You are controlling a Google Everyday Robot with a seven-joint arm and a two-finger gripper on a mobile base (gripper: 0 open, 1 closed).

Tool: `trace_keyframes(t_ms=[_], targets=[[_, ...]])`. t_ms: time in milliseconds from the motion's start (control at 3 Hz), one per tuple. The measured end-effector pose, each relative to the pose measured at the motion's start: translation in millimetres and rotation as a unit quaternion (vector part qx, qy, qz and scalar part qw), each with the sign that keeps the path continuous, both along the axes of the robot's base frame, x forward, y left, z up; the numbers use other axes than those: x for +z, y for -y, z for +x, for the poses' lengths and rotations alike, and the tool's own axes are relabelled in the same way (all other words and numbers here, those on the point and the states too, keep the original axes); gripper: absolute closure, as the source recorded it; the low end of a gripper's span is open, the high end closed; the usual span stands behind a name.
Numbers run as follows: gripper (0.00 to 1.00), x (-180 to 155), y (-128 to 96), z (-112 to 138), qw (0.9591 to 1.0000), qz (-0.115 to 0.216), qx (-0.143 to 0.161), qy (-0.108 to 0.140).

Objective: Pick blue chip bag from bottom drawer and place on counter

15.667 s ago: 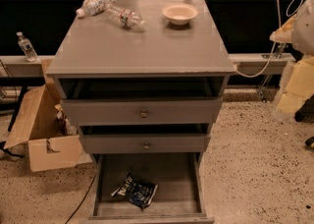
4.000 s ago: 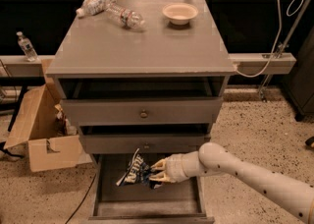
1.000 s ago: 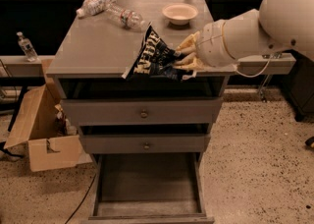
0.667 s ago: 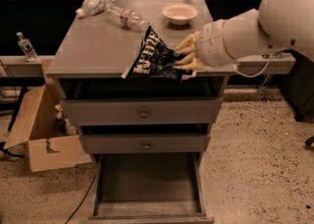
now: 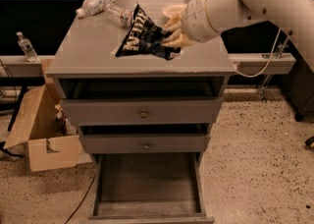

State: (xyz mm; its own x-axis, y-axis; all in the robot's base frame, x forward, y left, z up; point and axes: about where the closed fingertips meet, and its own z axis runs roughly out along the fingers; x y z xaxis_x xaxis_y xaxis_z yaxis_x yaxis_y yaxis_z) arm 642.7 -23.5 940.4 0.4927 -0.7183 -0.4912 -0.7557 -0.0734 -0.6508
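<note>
The blue chip bag, dark foil with white lettering, hangs tilted just above the middle of the counter. My gripper is shut on the bag's right edge, with the white arm reaching in from the upper right. The bottom drawer stands pulled open below, its grey floor bare.
Two clear plastic bottles lie at the counter's back left. A pale bowl sits at the back, partly behind my gripper. An open cardboard box stands on the floor to the left. The two upper drawers are slightly open.
My gripper has carried the bag from the counter's front edge further back and over the counter's middle. Long before, the bag lay in the bottom drawer.
</note>
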Motion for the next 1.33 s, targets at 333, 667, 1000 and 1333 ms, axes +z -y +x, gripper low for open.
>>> trace_keyframes(t_ms=[333,667,1000,1333], targets=[[1.0,0,-16,55,0.9988,-0.011,-0.044,-0.019],[1.0,-9,-24,87,0.9947,-0.019,-0.09,-0.045],[0.74,-23,-35,117,0.9884,-0.032,-0.126,-0.078],[0.5,-29,-40,129,0.9845,-0.042,-0.141,-0.095]])
